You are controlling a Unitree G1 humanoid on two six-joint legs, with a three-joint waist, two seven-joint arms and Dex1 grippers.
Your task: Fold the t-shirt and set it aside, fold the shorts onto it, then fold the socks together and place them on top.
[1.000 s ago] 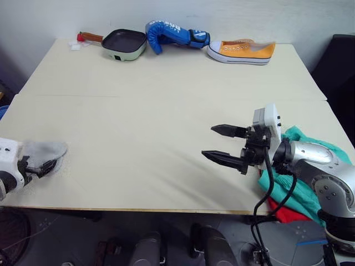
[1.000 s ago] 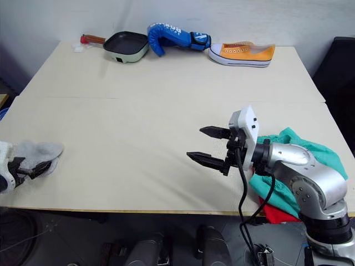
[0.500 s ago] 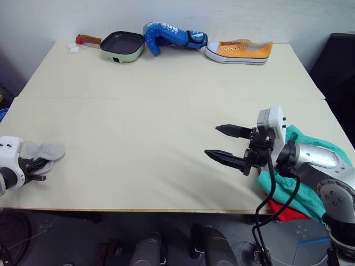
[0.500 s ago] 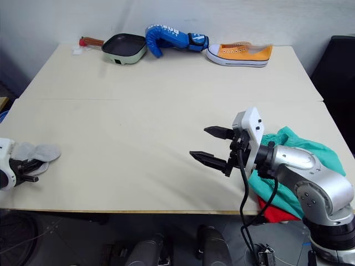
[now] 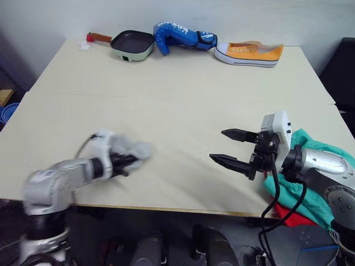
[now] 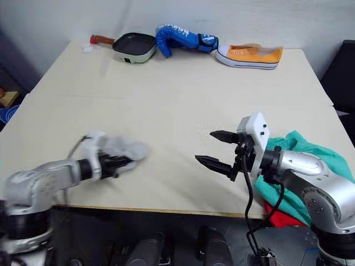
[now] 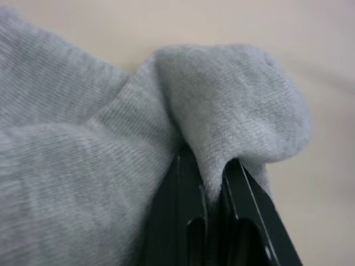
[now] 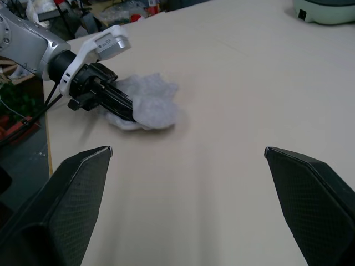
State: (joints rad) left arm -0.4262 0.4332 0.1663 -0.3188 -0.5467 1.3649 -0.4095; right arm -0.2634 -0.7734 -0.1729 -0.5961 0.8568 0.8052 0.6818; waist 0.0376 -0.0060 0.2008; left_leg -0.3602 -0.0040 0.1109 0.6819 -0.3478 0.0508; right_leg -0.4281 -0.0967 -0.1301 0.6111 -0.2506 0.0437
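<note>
The left gripper (image 6: 123, 161) is clamped on the socks (image 6: 125, 149), a bunched grey knit wad on the table (image 5: 166, 94) near its front edge, well to the left of the shorts. In the left wrist view the two black fingers (image 7: 188, 221) stand close together with a fold of sock fabric pinched between them, and more of the knit bulges over and beside them.

The right gripper (image 5: 233, 148) hovers over the table just left of the shorts, its fingers spread wide with nothing between them; in the right wrist view both fingertips (image 8: 61, 194) stand far apart, framing the socks and the left gripper across the table.

The shorts (image 5: 310, 183) lie in a teal heap at the table's front right corner, partly under the right arm, on top of the t-shirt (image 5: 291, 213), whose red edge shows below them at the table edge.

Along the far edge of the table, well away from the shorts, sit a small pale green pan (image 5: 132, 44) with a brown handle, a blue boxing glove (image 5: 180, 36) with white lettering too small to read, and an orange sneaker (image 5: 249, 54) with a white sole.
</note>
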